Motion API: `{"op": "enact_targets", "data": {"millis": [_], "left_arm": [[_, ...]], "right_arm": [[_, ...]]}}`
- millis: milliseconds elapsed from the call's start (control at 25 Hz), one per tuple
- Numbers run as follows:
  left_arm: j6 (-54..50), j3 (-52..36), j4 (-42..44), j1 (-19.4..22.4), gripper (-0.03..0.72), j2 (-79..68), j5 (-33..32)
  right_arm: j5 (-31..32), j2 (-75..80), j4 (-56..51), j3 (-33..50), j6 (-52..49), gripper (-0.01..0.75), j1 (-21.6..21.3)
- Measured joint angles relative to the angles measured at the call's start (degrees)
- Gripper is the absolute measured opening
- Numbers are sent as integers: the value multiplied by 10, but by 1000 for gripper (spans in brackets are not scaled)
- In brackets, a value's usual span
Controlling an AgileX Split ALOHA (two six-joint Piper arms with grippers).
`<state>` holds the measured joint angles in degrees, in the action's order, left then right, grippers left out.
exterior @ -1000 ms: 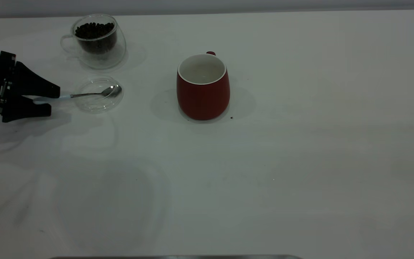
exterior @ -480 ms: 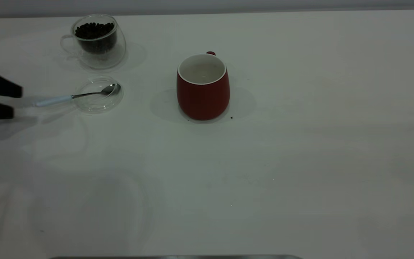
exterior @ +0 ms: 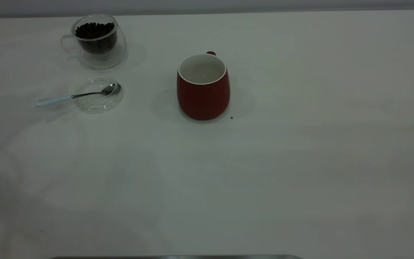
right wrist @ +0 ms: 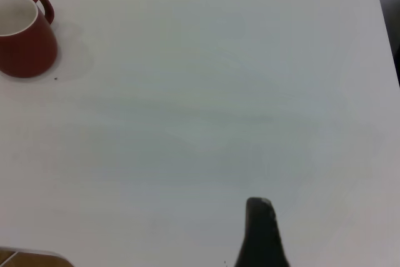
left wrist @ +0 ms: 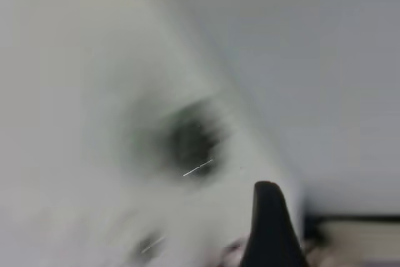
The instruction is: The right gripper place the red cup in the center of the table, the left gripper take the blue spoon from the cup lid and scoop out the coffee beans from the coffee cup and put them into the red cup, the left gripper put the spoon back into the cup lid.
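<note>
one tapered pointed black finger (left wrist: 270, 226) of the left gripper rises from the lower edge of the left wrist view; beyond it spreads the wide plain white tabletop (left wrist: 75, 92), heavily smeared; a dark round blot (left wrist: 190, 142) lies on it, too blurred to tell what it is. a pale grey wall (left wrist: 312, 60) fills the far side.

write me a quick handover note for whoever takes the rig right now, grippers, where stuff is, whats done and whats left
Left gripper: out of the exterior view; its wrist camera shows one black finger, blurred. Open or shut cannot be told.
Right gripper: also out of the exterior view, one finger over bare table, well away from the red cup.
Red cup stands upright mid-table; no beans visible in it from here.
Blue spoon lies with its bowl in the cup lid, handle sticking out over the table.
Coffee cup behind the lid holds the coffee beans.
Done: cup placed, spoon in lid.
Left: check whether beans actually went in; one dark speck lies beside the red cup.
</note>
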<state>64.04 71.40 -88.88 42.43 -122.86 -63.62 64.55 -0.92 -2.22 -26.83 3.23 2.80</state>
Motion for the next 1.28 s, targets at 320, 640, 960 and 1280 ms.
{"op": "enact_targets", "data": {"millis": [320,640,960,1280], "left_arm": [[0,-1,-41,-47,564,240,-29],[-47,-1,161,-133,564,467,51],[-360,-4,560,-224,564,582,69],[-561,-54,801,-278,545,622,-32]], "right_arm": [[0,0,0,0,0,586,0],[0,0,0,0,0,586,0],[0,0,0,0,0,586,0],[0,0,0,0,0,586,0]]}}
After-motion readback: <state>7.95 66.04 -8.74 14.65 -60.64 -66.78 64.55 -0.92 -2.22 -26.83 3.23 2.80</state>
